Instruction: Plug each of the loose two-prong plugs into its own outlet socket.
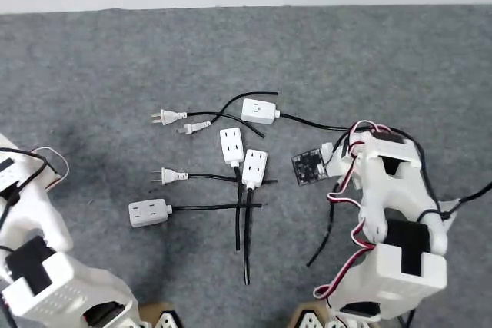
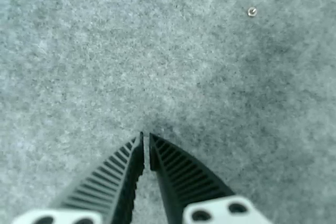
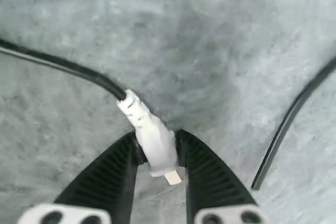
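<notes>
My right gripper is shut on a white two-prong plug, its black cord trailing away over the grey carpet. Seen from above, the right arm stands right of the cluster, and a cord runs from it to the top socket. Three more white sockets lie on the carpet. Loose plugs lie left of them. My left gripper is shut on nothing, over bare carpet; its arm sits at the lower left.
Black cords cross each other below the sockets. Another black cord runs beside my right gripper. A small screw lies on the carpet ahead of the left gripper. The carpet's far edge meets a pale wall.
</notes>
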Controlling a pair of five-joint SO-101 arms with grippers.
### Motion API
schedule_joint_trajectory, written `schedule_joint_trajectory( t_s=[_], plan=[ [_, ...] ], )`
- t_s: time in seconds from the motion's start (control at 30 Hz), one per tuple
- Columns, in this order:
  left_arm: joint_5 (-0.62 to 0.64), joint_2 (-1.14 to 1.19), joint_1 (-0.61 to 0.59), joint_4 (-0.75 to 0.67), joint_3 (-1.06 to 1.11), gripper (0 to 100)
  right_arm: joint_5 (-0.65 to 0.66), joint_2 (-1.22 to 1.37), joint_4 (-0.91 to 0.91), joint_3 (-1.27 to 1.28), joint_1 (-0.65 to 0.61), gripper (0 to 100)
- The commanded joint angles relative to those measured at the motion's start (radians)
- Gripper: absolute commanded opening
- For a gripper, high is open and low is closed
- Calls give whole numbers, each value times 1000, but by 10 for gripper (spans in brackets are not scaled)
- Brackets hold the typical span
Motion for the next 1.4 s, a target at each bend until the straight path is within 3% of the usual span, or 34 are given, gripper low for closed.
schedule_joint_trajectory(
  t_s=[0.0,0.13,0.4,0.53,0.67,0.77,0.9,1.2,1.37],
  plan=[
    [-17,-5,0,5,-35,15,-199,-111,-8,-8,31,9],
    [-17,-5,0,5,-35,15,-543,-278,77,-5,68,9],
    [-17,-5,0,5,-35,15,-1131,-410,602,2,148,9],
    [-18,-5,0,8,-35,15,-1188,-302,662,51,151,9],
    [-18,-5,0,9,-33,15,-1237,-127,568,44,153,16],
    [-18,-5,0,9,-33,15,-1246,-13,530,-20,154,97],
    [-18,-5,0,11,-33,15,-1247,50,608,-169,147,196],
    [-18,-5,0,9,-33,15,-1217,-101,871,-385,128,195],
    [-18,-5,2,9,-33,15,-1112,-211,935,-284,87,53]
  ],
)
